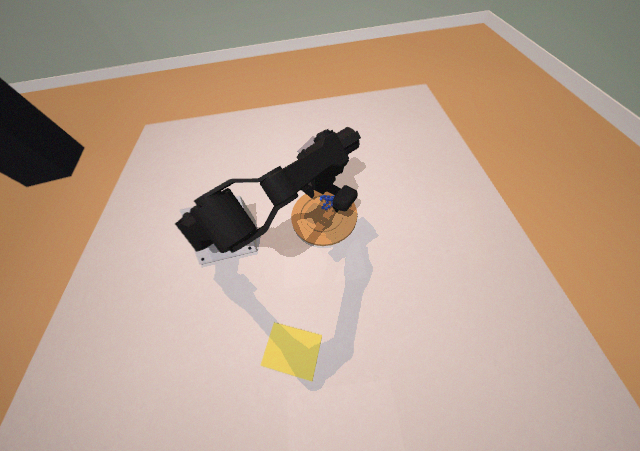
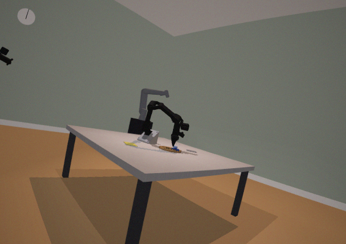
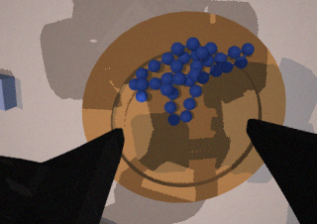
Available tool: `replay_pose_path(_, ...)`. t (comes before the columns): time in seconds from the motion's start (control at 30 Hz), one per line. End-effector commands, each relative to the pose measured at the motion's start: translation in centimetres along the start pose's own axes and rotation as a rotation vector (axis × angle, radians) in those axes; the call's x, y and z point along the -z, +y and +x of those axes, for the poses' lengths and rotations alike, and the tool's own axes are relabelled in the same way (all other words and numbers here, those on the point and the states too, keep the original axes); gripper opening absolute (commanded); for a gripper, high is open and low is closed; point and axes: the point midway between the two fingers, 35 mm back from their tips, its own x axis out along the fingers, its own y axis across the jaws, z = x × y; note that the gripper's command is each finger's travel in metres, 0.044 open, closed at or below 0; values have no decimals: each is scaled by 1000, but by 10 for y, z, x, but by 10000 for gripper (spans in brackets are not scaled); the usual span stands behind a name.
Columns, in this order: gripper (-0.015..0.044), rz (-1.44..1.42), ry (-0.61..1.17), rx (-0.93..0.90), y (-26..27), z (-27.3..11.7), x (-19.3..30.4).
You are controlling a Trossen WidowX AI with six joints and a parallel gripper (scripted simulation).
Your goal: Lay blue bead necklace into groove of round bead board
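Note:
The round orange-brown bead board [image 1: 337,236] [image 2: 164,147] [image 3: 99,127] lies flat on the table, with a thin ring groove visible in the wrist view. The blue bead necklace [image 1: 326,201] [image 2: 175,149] [image 3: 179,78] lies bunched on it, in the upper half in the wrist view. Its beads pile across the upper part of the ring and into the middle; some at the upper right lie outside the ring. The lower ring holds no beads. My gripper [image 2: 173,145] [image 3: 186,131] is wide open and empty, low over the board, its fingertips below the pile in the wrist view.
A yellow square [image 1: 292,352] [image 2: 130,144] lies on the table, away from the board. A blue block [image 3: 7,92] stands left of the board in the wrist view. A thin grey piece [image 1: 306,145] [image 2: 191,150] lies beyond the board, partly behind the arm in the top view.

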Motion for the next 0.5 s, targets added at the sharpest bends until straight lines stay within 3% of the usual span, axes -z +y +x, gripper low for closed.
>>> replay_pose_path(0.0,440,3,0,-4,0,0,0)
replay_pose_path(0.17,440,3,0,-4,0,0,0)
replay_pose_path(0.27,380,-13,-1,-5,3,-5,-8)
replay_pose_path(0.47,380,-40,-2,-5,7,-12,-21)
